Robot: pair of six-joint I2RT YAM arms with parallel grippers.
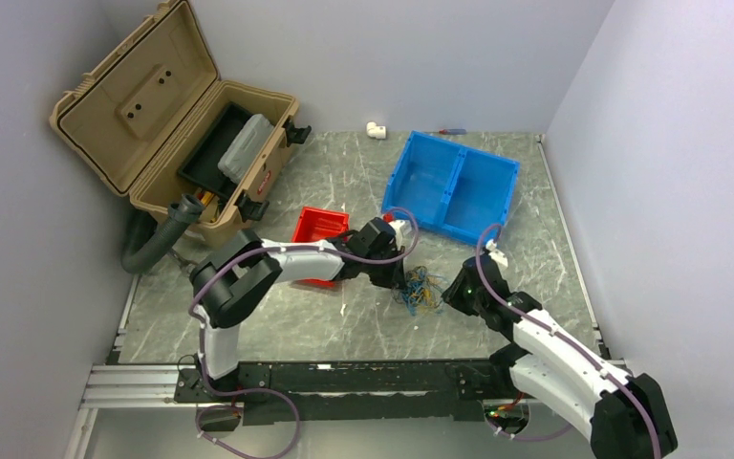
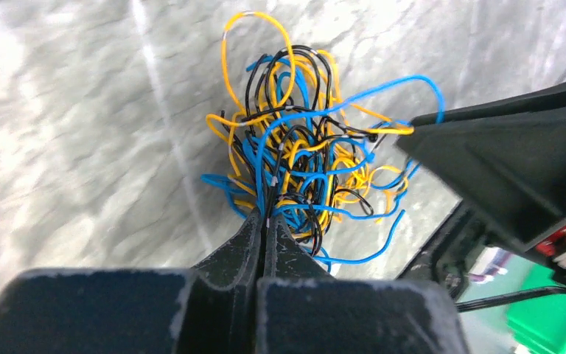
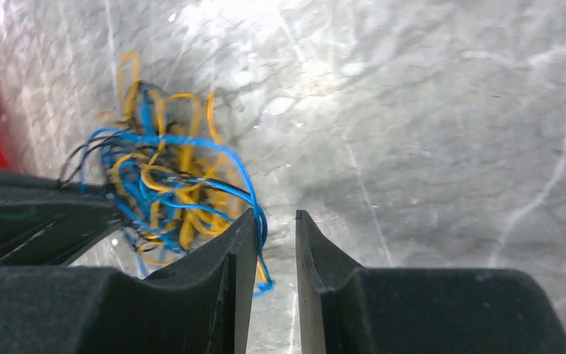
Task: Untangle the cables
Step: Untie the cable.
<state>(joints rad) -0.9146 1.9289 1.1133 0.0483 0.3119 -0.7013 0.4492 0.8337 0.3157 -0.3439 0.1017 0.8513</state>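
Many tangled cables (image 2: 306,158) at left gripper (image 2: 265,218)

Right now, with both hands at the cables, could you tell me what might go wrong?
The left hand is shut on a few strands at the edge of the cables; pulling may tighten the knot or drag the whole bundle. The right hand is open, with only a blue loop by one finger, so it may not anchor anything. The hands are close and could bump.

cables (image 2: 302,169): yellow-orange, blue, black
table (image 1: 344,330): grey, pale marble veins
bin (image 1: 451,186): blue
small tray (image 1: 317,228): red
toolbox (image 1: 143,96): tan
walls (image 1: 392,57): pale grey
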